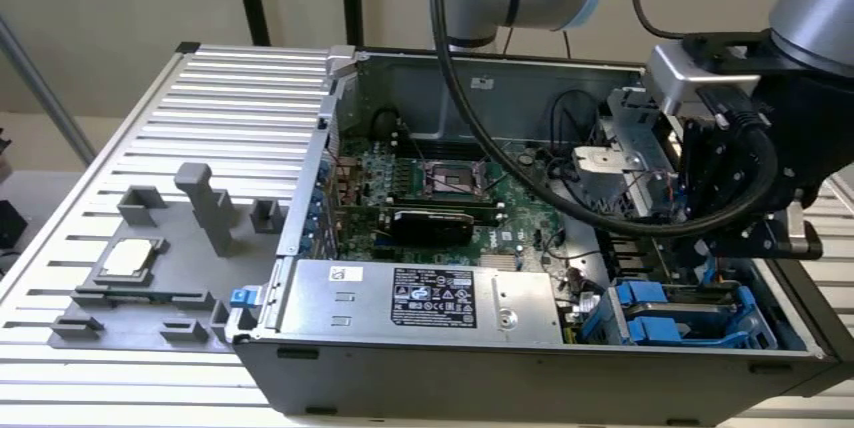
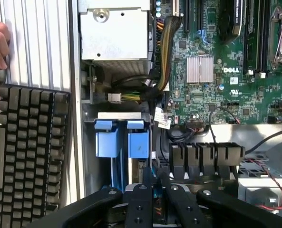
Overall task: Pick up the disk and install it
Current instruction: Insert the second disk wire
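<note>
My gripper (image 2: 152, 190), jaws clenched on nothing, hangs over the drive bay; the disk (image 2: 130, 142) lies just ahead, long axis toward me.

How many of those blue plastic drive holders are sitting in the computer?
2. The blue carriers stand side by side in the drive bay: one, the other, just ahead of the gripper. More may be hidden.

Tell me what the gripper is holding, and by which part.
Cannot tell: the gripper sits close over the blue drive carriers in the bay, its contact hidden.
</note>
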Controlling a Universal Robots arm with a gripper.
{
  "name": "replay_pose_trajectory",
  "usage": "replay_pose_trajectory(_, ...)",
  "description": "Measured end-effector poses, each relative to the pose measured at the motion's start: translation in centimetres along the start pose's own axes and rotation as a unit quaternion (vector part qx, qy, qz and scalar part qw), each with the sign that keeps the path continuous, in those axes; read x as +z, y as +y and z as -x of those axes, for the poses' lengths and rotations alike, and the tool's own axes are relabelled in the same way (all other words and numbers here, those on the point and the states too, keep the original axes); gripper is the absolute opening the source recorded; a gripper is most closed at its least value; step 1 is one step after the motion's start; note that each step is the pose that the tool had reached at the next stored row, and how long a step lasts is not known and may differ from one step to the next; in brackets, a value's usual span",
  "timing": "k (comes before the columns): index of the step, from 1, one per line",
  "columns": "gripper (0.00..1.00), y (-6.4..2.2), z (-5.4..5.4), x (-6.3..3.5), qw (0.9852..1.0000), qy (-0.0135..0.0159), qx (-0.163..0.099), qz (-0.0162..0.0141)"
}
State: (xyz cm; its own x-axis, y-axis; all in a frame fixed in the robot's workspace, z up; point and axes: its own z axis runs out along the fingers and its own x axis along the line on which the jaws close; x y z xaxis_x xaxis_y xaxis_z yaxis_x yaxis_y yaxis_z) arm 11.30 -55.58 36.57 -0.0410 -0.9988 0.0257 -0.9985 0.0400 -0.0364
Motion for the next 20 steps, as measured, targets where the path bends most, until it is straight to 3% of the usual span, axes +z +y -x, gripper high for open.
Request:
replay_pose_trajectory(8, 0.00, 0.17, -0.2, 0.99, 0.9999, -0.0004, 0.000, -0.0105)
replay_pose_trajectory(20, 0.00, -0.12, -0.3, 1.73, 0.9998, 0.0013, 0.000, -0.0186)
